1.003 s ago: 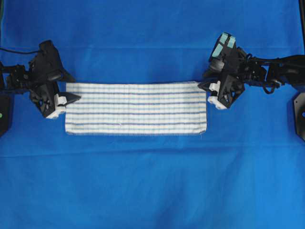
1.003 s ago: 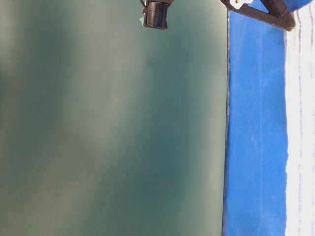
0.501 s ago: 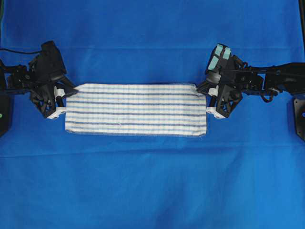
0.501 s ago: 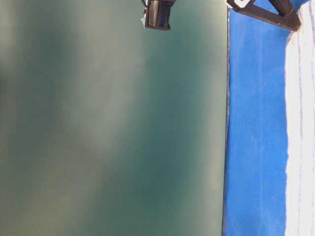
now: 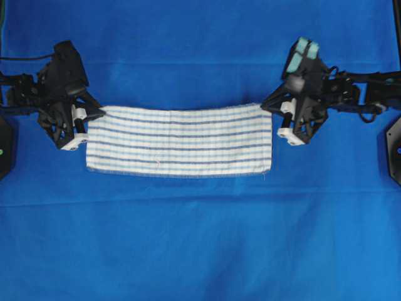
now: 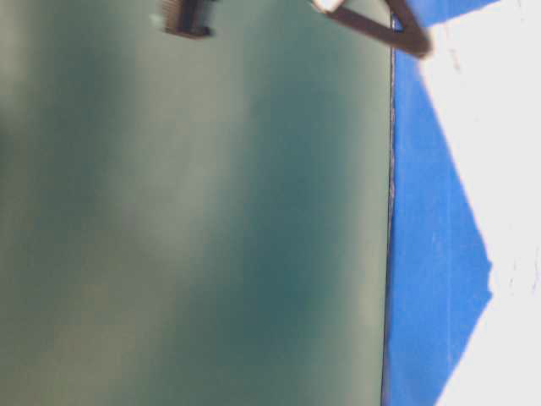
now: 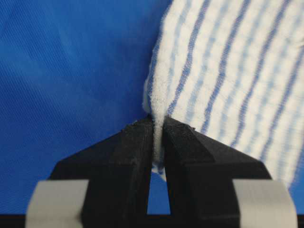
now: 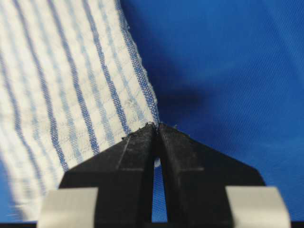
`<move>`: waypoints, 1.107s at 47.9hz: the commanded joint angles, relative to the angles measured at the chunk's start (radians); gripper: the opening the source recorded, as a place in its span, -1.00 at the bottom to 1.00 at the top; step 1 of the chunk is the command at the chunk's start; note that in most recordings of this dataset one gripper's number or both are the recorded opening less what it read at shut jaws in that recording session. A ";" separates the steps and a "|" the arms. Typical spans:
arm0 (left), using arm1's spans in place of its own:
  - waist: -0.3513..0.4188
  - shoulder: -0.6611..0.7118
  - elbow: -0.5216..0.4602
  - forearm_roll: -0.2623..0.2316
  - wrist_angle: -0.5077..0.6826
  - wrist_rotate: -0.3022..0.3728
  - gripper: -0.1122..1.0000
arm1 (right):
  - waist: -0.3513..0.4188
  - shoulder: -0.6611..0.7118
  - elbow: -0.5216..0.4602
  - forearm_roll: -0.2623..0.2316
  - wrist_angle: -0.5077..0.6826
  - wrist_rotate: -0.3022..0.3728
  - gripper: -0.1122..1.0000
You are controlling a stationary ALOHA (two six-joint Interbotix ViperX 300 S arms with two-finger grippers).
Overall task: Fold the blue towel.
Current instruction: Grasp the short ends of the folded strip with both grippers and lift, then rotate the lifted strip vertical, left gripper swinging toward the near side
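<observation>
The blue towel [image 5: 182, 141], a white cloth with dark-blue and light-blue stripes, lies as a long folded strip across the middle of the overhead view. My left gripper [image 5: 95, 115] is shut on its far left corner, and the cloth [image 7: 228, 61] is pinched between the black fingertips [image 7: 137, 137]. My right gripper [image 5: 268, 105] is shut on the far right corner [image 8: 61, 80]. The far edge is lifted at both ends and sags in the middle. The near edge rests on the sheet. In the table-level view the towel [image 6: 499, 169] rises toward a black finger [image 6: 380, 25].
A large plain blue sheet [image 5: 200, 238] covers the whole table. Black arm bases stand at the left edge [image 5: 5, 147] and the right edge [image 5: 393, 147]. A green wall [image 6: 194, 211] fills most of the table-level view.
Both grippers went from open to shut on the towel's far corners. They then rose and drew back a little, lifting the far edge off the sheet.
</observation>
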 commanded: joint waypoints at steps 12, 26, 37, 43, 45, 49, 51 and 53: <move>0.003 -0.209 -0.020 0.002 0.071 0.002 -0.74 | 0.000 -0.201 -0.020 -0.002 0.066 0.000 -0.73; -0.005 -0.258 -0.009 0.000 0.066 0.000 -0.74 | 0.000 -0.230 -0.025 -0.002 0.061 0.000 -0.73; -0.091 -0.249 -0.023 -0.003 0.014 -0.021 -0.74 | -0.031 -0.221 -0.034 -0.003 0.029 0.000 -0.73; -0.176 -0.235 -0.032 -0.003 -0.071 -0.071 -0.74 | -0.083 -0.193 -0.055 -0.006 0.009 -0.002 -0.73; -0.201 -0.224 -0.040 -0.003 -0.089 -0.081 -0.74 | -0.106 -0.176 -0.067 -0.014 0.008 -0.003 -0.73; -0.245 -0.190 -0.052 -0.002 -0.121 -0.084 -0.74 | -0.147 -0.141 -0.097 -0.032 0.008 -0.003 -0.73; -0.262 -0.169 -0.063 -0.002 -0.133 -0.086 -0.74 | -0.166 -0.121 -0.114 -0.043 0.008 -0.003 -0.73; -0.279 -0.141 -0.075 -0.003 -0.146 -0.086 -0.74 | -0.184 -0.101 -0.133 -0.055 0.008 -0.003 -0.73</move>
